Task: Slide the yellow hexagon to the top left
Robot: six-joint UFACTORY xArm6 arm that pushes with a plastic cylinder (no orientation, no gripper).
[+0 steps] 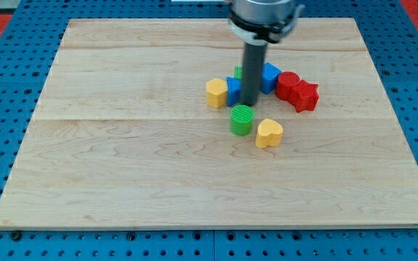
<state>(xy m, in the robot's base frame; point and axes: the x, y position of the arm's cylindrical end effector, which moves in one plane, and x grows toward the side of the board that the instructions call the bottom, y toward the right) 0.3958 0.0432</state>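
One push needed: swing my tip (250, 104) to 4 o'clock of yellow hexagon (215, 93), drive toward 10 o'clock; no fingers fitted.

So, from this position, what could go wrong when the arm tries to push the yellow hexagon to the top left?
1. My tip stands at the view's right of the yellow hexagon, with a blue block between them. A push leftward would probably move both.
2. The green cylinder sits just below the tip and the yellow heart beside it, so repositioning could knock them.
3. The rod hides a green block behind it, which may get dragged.
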